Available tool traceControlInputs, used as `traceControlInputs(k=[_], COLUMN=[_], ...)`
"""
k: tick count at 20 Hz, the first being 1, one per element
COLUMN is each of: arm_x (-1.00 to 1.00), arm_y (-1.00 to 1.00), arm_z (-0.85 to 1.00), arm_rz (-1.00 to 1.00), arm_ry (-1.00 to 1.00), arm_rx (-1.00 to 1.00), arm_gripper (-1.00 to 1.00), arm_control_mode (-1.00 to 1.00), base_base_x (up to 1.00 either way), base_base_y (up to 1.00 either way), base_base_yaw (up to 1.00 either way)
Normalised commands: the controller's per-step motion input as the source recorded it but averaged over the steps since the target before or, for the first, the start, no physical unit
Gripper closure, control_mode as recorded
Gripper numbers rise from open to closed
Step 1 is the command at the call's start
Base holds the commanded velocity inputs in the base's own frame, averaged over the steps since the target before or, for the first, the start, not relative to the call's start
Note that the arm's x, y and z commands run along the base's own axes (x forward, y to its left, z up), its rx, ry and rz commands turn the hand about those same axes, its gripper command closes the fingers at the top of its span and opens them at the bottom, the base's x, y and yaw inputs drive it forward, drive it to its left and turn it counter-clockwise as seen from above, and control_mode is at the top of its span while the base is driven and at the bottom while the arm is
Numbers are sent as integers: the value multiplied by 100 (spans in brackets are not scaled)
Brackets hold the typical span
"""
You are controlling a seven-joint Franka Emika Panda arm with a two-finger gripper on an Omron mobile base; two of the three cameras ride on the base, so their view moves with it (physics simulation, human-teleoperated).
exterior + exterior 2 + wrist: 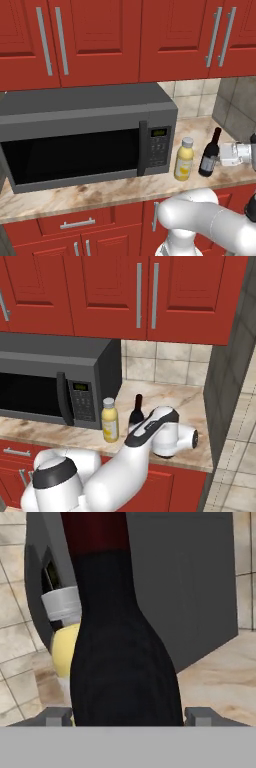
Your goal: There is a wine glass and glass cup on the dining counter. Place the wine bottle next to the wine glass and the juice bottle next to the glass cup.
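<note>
Now the tool [127,717] is at the wine bottle [122,642], at the height of the bottle's body. In the hand view its two finger tips [56,716] stand spread, one on each side of the dark glass, and the bottle sits between them. Whether the tips already press on the glass I cannot tell; a small gap seems to remain on both sides.

From the left base view the white hand reaches the bottle [210,154] from the right side, level with the pale label. The bottle stands upright on the tabletop [100,192], the marbled one under the red wall cabinets [100,40].

Just beside it, on the side of the microwave [85,135], stands the juice bottle [183,160], also upright, with its cream cap on top. The two bottles are close together but do not touch. In the hand view the yellow bottle [64,649] shows partly behind the dark one, and the grey side of the microwave is behind both.

In the right base view the arm covers the lower part of the wine bottle [137,412]; the juice bottle [110,420] stands free next to the microwave's control panel [82,401]. Beige wall tiles [160,363] are behind.
</note>
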Motion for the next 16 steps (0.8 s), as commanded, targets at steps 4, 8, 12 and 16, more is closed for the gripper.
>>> traceControlInputs(k=[4, 8, 12, 16], arm_x=[-37, -46, -46, -46], arm_y=[0, 0, 1, 13], arm_z=[54, 60, 63, 57], arm_rz=[0, 1, 0, 0], arm_ry=[-1, -6, -10, -1], arm_rx=[0, -2, -3, 0], arm_gripper=[100, 100, 100, 100], arm_control_mode=[-100, -100, -100, -100], base_base_x=[0, 0, 0, 0], base_base_y=[0, 0, 0, 0], base_base_yaw=[0, 0, 0, 0])
